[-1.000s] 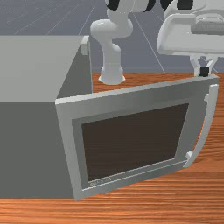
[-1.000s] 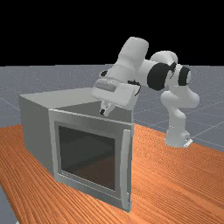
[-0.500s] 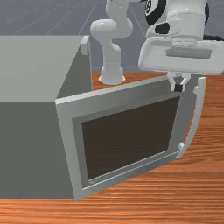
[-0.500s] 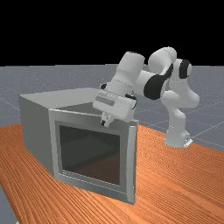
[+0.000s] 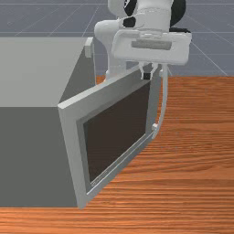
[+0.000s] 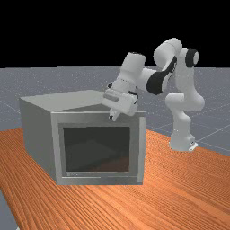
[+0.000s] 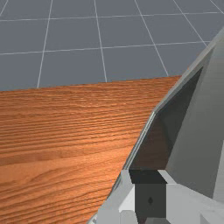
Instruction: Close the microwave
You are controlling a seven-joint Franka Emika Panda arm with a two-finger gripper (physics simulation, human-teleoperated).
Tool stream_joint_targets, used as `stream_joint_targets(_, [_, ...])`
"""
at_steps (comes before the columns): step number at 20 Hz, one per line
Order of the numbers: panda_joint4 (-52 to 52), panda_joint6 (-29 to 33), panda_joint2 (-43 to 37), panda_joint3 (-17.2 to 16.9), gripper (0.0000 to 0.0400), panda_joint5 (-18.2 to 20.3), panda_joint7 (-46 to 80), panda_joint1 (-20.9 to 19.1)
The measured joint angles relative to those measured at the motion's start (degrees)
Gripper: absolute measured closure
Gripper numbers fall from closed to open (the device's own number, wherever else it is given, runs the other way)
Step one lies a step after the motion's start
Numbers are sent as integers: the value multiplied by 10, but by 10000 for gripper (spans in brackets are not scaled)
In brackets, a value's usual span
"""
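Observation:
The gripper (image 5: 146, 76) is shut with nothing between its fingers, its tip against or just before the upper outer face of the microwave door (image 5: 116, 132), near the handle (image 5: 165, 98). In the far view the gripper (image 6: 112, 117) overlaps the top edge of the door (image 6: 96, 148), left of the handle (image 6: 141, 150). The door stands partly open, its free edge apart from the microwave body (image 5: 29, 155). In the wrist view the gripper (image 7: 150, 176) has its black pads together, beside the slanting door (image 7: 175, 113).
The body's open side, with a small tab (image 5: 88, 48) on its far edge, faces the front view's right. Wooden table (image 5: 196, 160) lies beyond the handle. The arm's base (image 6: 181, 142) stands behind, at the far view's right.
The door has swung farther toward the body, its handle edge moving left and back in the front view. My hand has travelled the same way, staying near the door's upper edge.

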Motion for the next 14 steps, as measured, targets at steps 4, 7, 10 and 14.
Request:
stream_joint_targets(4, [-93,24,-72,-7,400,0,1,7])
stream_joint_targets(7, [-126,30,-100,-25,400,-3,1,30])
stream_joint_targets(10, [-143,33,-114,-58,400,-5,-8,53])
stream_joint_targets(14, [-163,46,-127,-117,400,-14,-26,101])
